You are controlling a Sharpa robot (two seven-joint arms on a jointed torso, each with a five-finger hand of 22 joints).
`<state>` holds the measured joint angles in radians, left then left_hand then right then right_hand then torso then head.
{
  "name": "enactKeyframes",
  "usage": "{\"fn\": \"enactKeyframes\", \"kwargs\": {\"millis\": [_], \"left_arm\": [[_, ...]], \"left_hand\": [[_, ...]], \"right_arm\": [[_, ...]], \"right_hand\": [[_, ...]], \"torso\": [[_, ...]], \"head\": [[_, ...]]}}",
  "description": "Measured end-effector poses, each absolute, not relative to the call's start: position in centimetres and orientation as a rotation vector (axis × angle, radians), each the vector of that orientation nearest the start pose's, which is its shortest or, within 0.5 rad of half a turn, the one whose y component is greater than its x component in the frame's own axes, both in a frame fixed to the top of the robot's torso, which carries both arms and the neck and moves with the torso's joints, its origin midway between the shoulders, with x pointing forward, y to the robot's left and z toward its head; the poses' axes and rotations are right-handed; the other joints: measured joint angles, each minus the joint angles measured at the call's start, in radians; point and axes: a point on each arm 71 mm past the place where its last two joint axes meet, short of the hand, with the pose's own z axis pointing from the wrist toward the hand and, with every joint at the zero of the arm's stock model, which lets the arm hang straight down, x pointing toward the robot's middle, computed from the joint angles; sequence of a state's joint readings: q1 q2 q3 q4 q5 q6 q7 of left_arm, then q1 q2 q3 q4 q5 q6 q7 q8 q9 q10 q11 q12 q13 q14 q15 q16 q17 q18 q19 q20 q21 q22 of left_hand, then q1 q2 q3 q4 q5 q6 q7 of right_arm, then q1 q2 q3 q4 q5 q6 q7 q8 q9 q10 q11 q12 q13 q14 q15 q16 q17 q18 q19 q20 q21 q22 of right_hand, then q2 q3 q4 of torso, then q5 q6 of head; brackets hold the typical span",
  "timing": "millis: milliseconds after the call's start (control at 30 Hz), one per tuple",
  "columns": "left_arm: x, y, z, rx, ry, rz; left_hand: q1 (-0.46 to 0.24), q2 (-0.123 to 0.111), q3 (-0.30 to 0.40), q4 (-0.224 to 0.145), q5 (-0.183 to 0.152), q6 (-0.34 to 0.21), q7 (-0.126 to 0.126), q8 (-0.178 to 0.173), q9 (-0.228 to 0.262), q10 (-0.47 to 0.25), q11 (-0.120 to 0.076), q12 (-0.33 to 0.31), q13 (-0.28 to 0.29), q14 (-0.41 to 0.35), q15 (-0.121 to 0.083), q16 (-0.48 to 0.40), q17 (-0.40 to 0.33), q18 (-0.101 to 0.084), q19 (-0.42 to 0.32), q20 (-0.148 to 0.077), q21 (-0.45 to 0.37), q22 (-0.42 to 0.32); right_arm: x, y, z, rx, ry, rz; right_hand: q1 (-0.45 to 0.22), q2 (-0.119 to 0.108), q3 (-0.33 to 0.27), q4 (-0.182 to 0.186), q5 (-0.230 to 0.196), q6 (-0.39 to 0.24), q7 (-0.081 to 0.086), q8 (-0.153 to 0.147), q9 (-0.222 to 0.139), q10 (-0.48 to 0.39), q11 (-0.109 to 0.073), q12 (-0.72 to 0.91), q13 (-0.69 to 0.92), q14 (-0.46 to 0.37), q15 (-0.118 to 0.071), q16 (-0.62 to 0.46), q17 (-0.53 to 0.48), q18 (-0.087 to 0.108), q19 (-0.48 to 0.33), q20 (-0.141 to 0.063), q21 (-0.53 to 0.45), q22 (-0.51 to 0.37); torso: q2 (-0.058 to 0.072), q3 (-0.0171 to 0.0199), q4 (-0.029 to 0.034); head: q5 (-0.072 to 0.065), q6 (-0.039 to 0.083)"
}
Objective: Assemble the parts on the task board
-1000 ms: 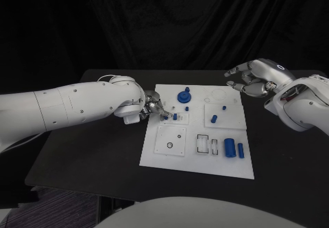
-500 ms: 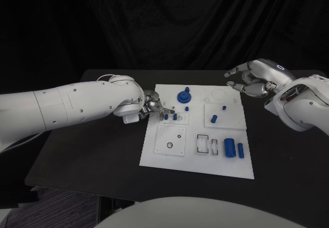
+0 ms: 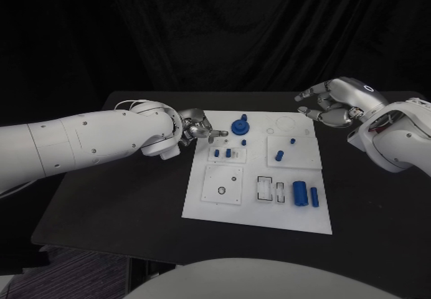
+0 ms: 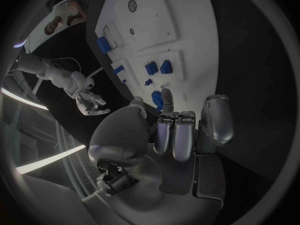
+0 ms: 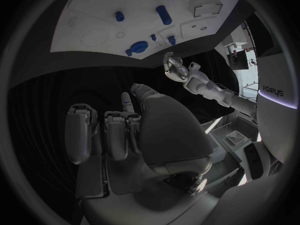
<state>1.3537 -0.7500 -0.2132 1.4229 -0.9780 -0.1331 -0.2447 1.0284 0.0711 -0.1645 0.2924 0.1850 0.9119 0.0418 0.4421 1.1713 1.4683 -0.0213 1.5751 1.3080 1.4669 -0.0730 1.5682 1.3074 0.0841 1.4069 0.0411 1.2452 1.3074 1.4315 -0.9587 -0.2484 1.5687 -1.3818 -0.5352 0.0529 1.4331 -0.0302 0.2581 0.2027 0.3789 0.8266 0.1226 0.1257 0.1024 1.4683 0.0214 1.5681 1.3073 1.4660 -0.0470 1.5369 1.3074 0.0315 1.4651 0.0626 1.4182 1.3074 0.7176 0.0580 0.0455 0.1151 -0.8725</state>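
- While your black table (image 3: 134, 205) carried the task board (image 3: 233, 208) at its middle, blue parts (image 3: 301, 194) stood in and lay on that board.
- Your left hand (image 3: 196, 129) hung over the board's far left corner, fingers apart, holding nothing.
- Your right hand (image 3: 327, 103) hovered beyond the board's far right corner, fingers loosely spread, empty.

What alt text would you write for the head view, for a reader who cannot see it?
A white board holding small blue parts lies on a black table between two white robot arms. The left robot hand hovers at the board's far left edge, holding nothing; the right robot hand hangs, fingers curled, past its far right corner.
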Motion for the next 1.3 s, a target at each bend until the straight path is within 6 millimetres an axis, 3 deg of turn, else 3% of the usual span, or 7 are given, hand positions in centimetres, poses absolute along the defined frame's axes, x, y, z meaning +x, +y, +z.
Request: {"fn": "enactKeyframes", "kwargs": {"millis": [233,367,433,500,667,867,1300], "left_arm": [[51.2,19.5,-17.8,-0.081,1.759,-0.784],[51.5,18.9,-17.1,0.016,1.658,-0.861],[51.7,18.4,-16.9,0.078,1.625,-0.896],[52.0,17.9,-16.8,0.145,1.603,-0.918],[52.7,16.4,-16.9,0.311,1.587,-0.926],[52.8,14.3,-17.3,0.509,1.577,-0.881],[53.1,11.4,-17.8,0.727,1.539,-0.772]], "left_hand": [[0.175,0.007,-0.021,-0.003,0.104,-0.098,0.023,0.003,0.015,-0.002,0.017,-0.051,0.000,-0.001,0.020,0.000,0.000,0.000,-0.041,0.016,-0.048,0.000],[0.313,0.010,0.003,-0.004,0.147,-0.143,0.054,-0.044,-0.049,-0.134,0.053,-0.217,0.012,-0.051,0.057,-0.104,0.000,0.016,-0.150,0.042,-0.162,0.000],[0.524,0.023,0.127,-0.021,0.118,-0.143,0.063,-0.071,-0.101,-0.471,0.066,-0.578,-0.126,-0.254,0.071,-0.247,-0.051,0.032,-0.241,0.059,-0.246,0.000],[0.595,-0.017,0.247,-0.003,0.080,-0.154,0.091,-0.127,-0.185,-0.674,0.103,-0.901,-0.287,-0.352,0.102,-0.311,-0.108,0.032,-0.269,0.078,-0.254,0.000],[0.673,-0.148,0.484,-0.018,0.038,-0.148,0.059,-0.330,-0.489,-0.789,0.082,-1.207,-0.617,-0.247,0.065,-0.303,-0.161,0.013,-0.098,0.060,-0.035,0.000],[0.639,-0.218,0.508,-0.051,0.052,-0.145,-0.067,-0.377,-0.655,-0.870,0.042,-1.296,-0.772,-0.243,0.032,-0.370,-0.275,0.007,-0.081,0.037,-0.041,0.000],[0.595,-0.223,0.449,-0.101,0.091,-0.138,-0.083,-0.377,-0.780,-0.907,0.061,-1.258,-0.839,-0.235,0.046,-0.361,-0.307,0.007,-0.066,0.034,-0.046,0.000]], "right_arm": [[48.3,-24.4,-13.0,-0.212,1.417,0.660],[48.4,-24.3,-13.0,-0.214,1.417,0.661],[48.4,-24.3,-13.0,-0.215,1.416,0.663],[48.4,-24.2,-13.0,-0.216,1.416,0.664],[48.4,-24.1,-13.0,-0.218,1.415,0.665],[48.5,-24.0,-13.0,-0.220,1.415,0.667],[48.5,-23.8,-13.0,-0.225,1.413,0.672]], "right_hand": [[0.000,0.000,0.009,0.001,0.000,0.000,0.000,0.000,-0.004,0.000,0.000,-0.022,0.000,0.000,0.000,-0.016,0.000,0.000,0.000,0.000,-0.017,0.000],[0.000,0.000,0.013,-0.001,0.000,0.004,-0.004,0.000,-0.004,0.000,0.000,-0.027,0.000,0.000,0.000,-0.020,0.000,0.000,0.000,0.000,-0.018,0.000],[0.000,0.000,0.013,-0.001,0.000,0.004,-0.004,0.000,-0.005,0.000,0.000,-0.031,0.000,0.000,0.000,-0.020,0.000,0.000,0.000,0.000,-0.022,0.000],[0.000,0.000,0.013,-0.001,0.000,0.007,-0.001,0.000,-0.005,0.000,0.000,-0.031,0.000,0.000,0.000,-0.020,0.000,0.000,0.000,0.000,-0.022,0.000],[0.000,0.000,0.015,-0.004,0.001,0.007,0.000,0.000,-0.005,0.000,0.000,-0.036,0.000,0.000,0.000,-0.024,0.000,0.000,0.000,0.000,-0.025,0.000],[0.000,0.000,0.018,-0.001,0.004,0.007,0.000,0.000,-0.006,0.000,0.000,-0.038,0.000,0.000,0.000,-0.024,0.000,0.000,0.000,0.000,-0.025,0.000],[0.000,0.000,0.018,-0.001,0.004,0.007,0.000,0.000,-0.006,0.000,0.000,-0.037,0.000,0.000,0.000,-0.024,0.000,0.000,0.000,0.000,-0.025,0.000]], "torso": [[0.000,-0.0011,-0.0001],[0.000,-0.0011,0.0004],[0.000,-0.0010,0.0005],[0.000,-0.0009,0.0006],[-0.001,-0.0003,0.0012],[0.000,-0.0003,0.0012],[0.001,-0.0007,-0.0012]], "head": [[-0.001,0.000],[-0.001,0.000],[-0.002,0.000],[-0.002,0.000],[-0.002,0.000],[-0.002,0.000],[-0.001,0.000]]}}
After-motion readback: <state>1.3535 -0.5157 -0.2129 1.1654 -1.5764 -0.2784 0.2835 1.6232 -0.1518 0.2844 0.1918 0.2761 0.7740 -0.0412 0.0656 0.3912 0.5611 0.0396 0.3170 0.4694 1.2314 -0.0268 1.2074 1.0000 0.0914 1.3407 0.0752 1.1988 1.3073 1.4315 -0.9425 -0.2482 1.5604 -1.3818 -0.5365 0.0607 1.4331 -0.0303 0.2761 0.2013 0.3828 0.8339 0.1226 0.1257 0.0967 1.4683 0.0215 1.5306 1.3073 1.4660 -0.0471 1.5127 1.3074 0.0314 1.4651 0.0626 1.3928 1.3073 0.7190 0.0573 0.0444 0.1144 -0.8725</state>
